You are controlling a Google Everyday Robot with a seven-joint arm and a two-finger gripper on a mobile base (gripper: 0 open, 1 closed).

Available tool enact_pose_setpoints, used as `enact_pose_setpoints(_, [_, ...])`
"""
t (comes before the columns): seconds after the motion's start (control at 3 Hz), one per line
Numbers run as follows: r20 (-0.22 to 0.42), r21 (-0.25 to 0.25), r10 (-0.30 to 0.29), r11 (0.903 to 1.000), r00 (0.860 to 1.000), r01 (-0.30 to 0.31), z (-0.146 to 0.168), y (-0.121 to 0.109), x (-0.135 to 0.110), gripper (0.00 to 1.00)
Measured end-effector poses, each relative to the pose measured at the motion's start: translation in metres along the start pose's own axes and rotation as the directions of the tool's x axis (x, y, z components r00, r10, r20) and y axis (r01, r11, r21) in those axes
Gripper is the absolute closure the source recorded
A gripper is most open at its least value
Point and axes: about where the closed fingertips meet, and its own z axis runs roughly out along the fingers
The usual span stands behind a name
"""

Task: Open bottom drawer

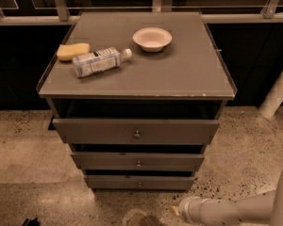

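Observation:
The grey metal cabinet (pixel 188 74) has three drawers. The bottom drawer (pixel 108 182) is the lowest and slimmest front, with a tiny round knob (pixel 139 184) at its centre; it sits set back under the middle drawer (pixel 104 161). The top drawer (pixel 94 132) stands out a little from the cabinet. My gripper (pixel 177 211) is at the end of the white arm (pixel 226 211), low over the floor at the bottom right, in front of and to the right of the bottom drawer, apart from it.
On the cabinet top lie a yellow sponge (pixel 73 51), a plastic bottle (pixel 99 61) on its side and a white bowl (pixel 152 38). A white post (pixel 278 91) stands at the right. A round tan mark (pixel 137 218) shows on the speckled floor.

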Motion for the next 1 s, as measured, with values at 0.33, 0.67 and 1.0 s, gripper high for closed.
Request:
enact_pose_setpoints(0.33, [0.039,0.02,0.019,0.9996,0.999,-0.02,0.013,-0.014,-0.008,1.0])
enact_pose_setpoints(0.67, [0.13,0.044,0.029,0.9984,0.991,-0.035,0.04,-0.032,-0.023,1.0])
enact_pose_setpoints(1.0, [0.19,0.065,0.048,0.996,0.981,-0.061,0.066,-0.048,-0.033,1.0])
